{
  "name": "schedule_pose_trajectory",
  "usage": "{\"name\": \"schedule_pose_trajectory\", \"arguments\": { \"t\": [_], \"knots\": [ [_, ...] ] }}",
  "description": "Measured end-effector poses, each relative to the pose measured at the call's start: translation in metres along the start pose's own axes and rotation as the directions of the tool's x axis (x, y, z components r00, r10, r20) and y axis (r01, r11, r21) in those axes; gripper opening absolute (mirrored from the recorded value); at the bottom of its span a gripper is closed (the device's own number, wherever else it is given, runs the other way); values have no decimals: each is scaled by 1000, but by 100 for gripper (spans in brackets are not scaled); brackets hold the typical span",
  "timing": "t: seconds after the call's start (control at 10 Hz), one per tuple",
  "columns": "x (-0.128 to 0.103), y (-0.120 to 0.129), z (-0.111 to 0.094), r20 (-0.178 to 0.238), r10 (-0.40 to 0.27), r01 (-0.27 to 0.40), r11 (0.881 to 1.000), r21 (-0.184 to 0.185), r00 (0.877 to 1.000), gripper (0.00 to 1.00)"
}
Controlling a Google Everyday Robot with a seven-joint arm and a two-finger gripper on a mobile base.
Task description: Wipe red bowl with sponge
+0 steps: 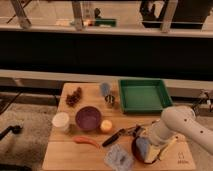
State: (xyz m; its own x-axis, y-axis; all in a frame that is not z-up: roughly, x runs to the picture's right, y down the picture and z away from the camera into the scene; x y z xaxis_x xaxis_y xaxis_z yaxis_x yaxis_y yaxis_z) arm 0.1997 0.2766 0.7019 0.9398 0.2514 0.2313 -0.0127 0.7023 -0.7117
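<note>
The gripper is seen inside the round red bowl near the wooden counter's front edge. Its grip cannot be told. Wiping is judged begun but unfinished.

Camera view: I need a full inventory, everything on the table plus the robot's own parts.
table: one, light wood, centre
tray: one, green, back right
brown cluster: one, back left
metal cup: one, silver, left of the tray
blue-grey thing: one, behind the metal cup
purple bowl: one, middle left
white cup: one, left of the purple bowl
round thing: one, yellow, right of the purple bowl
long thing: one, orange-red, in front of the purple bowl
utensil: one, black, middle front
packet: one, blue-grey, front edge
red bowl: one, front right
sponge: one, bluish, in the red bowl
arm: one, white, from the right
end effector: one, over the red bowl
</note>
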Motion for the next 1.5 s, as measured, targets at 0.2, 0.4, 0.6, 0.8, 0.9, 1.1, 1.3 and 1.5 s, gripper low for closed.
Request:
{"name": "schedule_pose_trajectory", "arguments": {
  "t": [0.2,0.4,0.6,0.8,0.9,1.1,1.3,1.5],
  "knots": [
    [-3,-2,-5,28,-6,6,1000,16,1000,0],
    [-5,-3,-9,46,-6,4,999,34,999,0],
    [-8,-6,-13,62,-7,3,999,53,998,0],
    [-13,-13,-20,72,-14,9,997,71,997,0],
    [-16,-16,-25,71,-20,14,997,81,997,0],
    [-26,-26,-29,64,-41,34,995,99,997,0],
    [-36,-38,-31,63,-50,42,993,111,997,0],
    [-51,-55,-28,65,-63,55,991,119,996,0]
  ]
}}
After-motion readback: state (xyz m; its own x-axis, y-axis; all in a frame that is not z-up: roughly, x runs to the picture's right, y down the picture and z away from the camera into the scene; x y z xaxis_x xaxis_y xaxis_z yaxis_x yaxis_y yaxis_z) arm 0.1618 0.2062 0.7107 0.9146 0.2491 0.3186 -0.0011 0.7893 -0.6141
